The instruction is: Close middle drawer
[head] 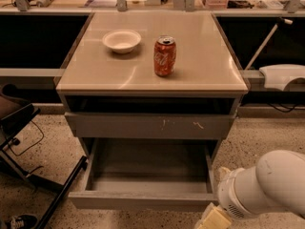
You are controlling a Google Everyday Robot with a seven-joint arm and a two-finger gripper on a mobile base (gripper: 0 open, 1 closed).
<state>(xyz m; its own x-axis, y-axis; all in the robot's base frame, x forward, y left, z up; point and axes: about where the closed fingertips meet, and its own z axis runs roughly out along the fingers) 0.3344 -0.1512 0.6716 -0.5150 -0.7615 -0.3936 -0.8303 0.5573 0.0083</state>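
Note:
The middle drawer (143, 200) stands pulled far out of the cabinet, with its grey tray interior (150, 171) showing and its plain front nearest me. Above it is the grey drawer front with white scratch marks (152, 126), pushed in fully. My gripper (213, 219) is at the bottom edge of the view, just below and to the right of the open drawer's front right corner, partly cut off. My white arm (271, 185) reaches in from the lower right. The lowest front is hidden under the open drawer.
A white bowl (121, 40) and a red soda can (165, 56) stand on the beige cabinet top (205, 66). A black chair base (33, 175) lies on the floor to the left. A white object (283, 75) sticks out at the right.

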